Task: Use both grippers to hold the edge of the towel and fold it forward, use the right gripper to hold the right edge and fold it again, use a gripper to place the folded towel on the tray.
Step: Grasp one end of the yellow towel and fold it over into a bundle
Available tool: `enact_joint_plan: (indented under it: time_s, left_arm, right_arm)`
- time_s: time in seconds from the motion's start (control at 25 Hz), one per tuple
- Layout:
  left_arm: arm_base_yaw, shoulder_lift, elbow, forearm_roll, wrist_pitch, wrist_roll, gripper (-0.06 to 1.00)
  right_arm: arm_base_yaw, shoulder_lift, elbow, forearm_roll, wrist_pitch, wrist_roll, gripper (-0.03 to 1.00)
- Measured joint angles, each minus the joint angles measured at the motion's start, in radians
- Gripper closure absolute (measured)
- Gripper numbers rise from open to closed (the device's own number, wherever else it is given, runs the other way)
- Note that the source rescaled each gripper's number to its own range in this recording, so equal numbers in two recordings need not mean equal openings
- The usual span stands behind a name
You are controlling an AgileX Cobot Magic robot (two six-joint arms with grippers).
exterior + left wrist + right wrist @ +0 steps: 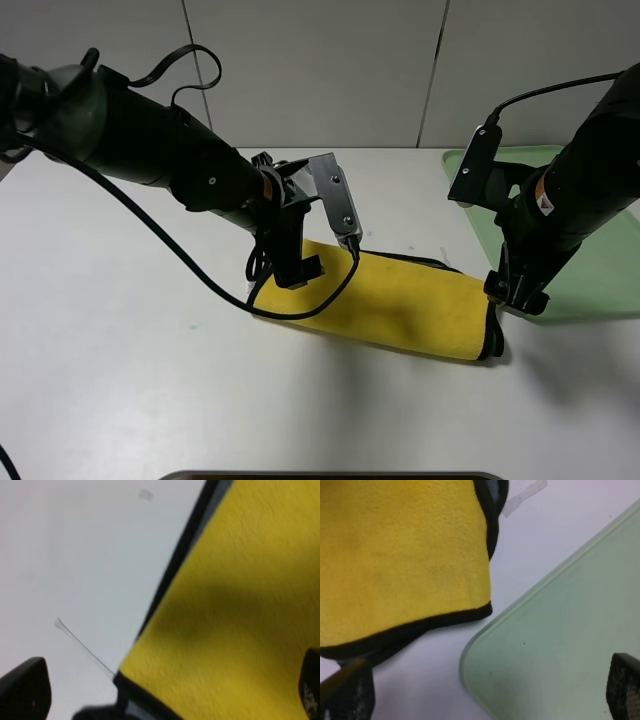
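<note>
The yellow towel (400, 300) lies on the white table as a long folded strip, with its black bound edge (490, 335) showing at the right end. My left gripper (295, 270) hangs over the strip's left end, fingers spread, gripping nothing. In the left wrist view the towel (240, 605) and its black edge (175, 565) lie below the open left gripper (167, 690). My right gripper (520, 295) stands open just past the right end, at the pale green tray (600, 270). In the right wrist view the towel (405, 555) corner lies beside the tray (560, 650) corner, under the right gripper (485, 690).
A pale wall of panels (320, 70) runs behind the table. A dark rim (330, 476) shows at the table's near edge. The left arm's black cable (200, 275) droops over the table and the towel's left end. White table surface (120, 380) lies to the left and front.
</note>
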Motion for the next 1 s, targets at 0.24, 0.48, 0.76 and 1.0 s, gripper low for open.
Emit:
enact_joint_plan:
  time_s: [0.24,0.48,0.76,1.0]
  left_arm:
    - [0.000,-0.150,0.000,0.001,0.207,-0.046,-0.06]
    - [0.000,-0.376,0.000,0.002,0.484,-0.234,-0.06]
    - [0.000,-0.645,0.000,0.002,0.748,-0.472,-0.06]
    - [0.000,-0.878,0.024,-0.016,0.896,-0.590,-0.06]
  right_arm:
    - [0.000,0.000,0.000,0.000,0.000,0.019,-0.03]
    - [0.000,0.000,0.000,0.066,-0.003,0.110,-0.03]
    - [0.000,0.000,0.000,0.214,-0.001,0.184,-0.03]
    - [0.000,0.000,0.000,0.325,0.009,0.188,-0.03]
